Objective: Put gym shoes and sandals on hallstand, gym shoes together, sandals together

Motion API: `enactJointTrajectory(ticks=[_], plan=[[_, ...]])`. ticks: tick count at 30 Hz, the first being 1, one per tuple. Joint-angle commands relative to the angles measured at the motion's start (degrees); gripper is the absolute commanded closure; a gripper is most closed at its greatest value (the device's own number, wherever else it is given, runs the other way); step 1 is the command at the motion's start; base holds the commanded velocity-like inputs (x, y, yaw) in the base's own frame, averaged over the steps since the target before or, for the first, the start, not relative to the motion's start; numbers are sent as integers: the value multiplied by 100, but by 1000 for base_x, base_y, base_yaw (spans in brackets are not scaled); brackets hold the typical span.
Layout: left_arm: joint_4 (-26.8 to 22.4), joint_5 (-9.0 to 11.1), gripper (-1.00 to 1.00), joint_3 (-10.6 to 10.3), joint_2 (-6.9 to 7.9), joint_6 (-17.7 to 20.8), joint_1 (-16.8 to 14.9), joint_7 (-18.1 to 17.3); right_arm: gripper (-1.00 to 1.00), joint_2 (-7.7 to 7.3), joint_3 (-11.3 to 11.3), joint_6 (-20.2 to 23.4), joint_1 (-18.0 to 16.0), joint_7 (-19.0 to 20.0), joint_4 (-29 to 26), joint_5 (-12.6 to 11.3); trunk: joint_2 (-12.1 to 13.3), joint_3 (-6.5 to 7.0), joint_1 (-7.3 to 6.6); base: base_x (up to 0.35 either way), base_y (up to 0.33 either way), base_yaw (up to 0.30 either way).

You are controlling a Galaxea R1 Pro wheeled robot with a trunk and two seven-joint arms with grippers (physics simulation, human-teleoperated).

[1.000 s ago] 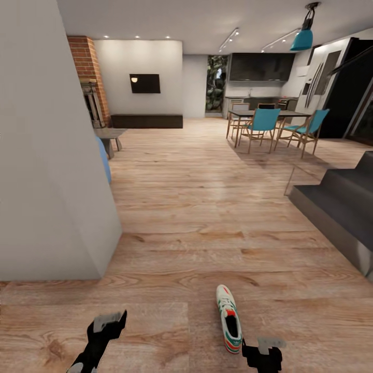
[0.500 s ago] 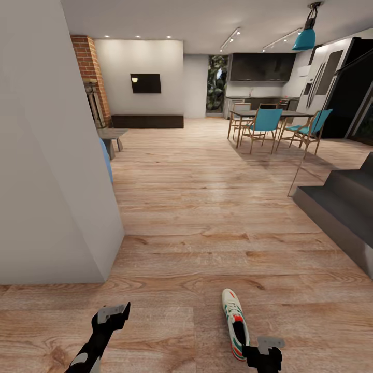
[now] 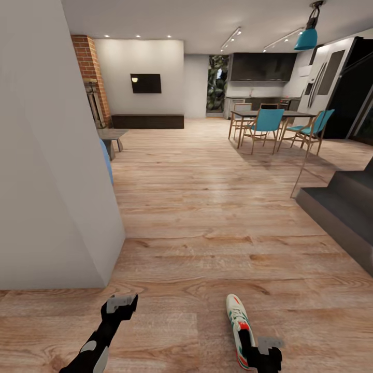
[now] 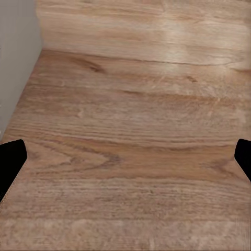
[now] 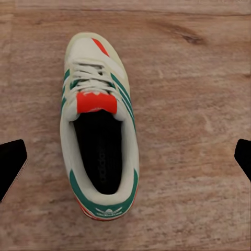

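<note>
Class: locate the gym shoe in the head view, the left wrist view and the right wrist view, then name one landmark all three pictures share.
Head view: the gym shoe lies on the floor at the bottom, right of centre, just ahead of the right tool.
Left wrist view: plank flooring and a strip of grey wall; no shoe.
Right wrist view: the gym shoe sits left of centre, opening up, between the open fingertips.
Shared landmark: the wood-grain plank floor.

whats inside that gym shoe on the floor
The gym shoe looks empty: a dark lining with a printed insole logo shows. The toe area is hidden under the laces and red tongue label.
</note>
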Motion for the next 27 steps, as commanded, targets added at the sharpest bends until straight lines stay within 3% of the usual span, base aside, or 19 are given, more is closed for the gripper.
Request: enactJointTrajectory(ticks=[1, 27], plan=[[-5, -23, -100, 46, 0, -9, -4, -42, -100, 0, -40, -13, -5, -27, 5, 62, -2, -5, 0, 97, 22, 0], [-19, -28, -100, 25, 5, -30, 13, -22, -100, -24, -41, -13, -4, -40, 5, 62, -2, -5, 0, 15, 3, 0]])
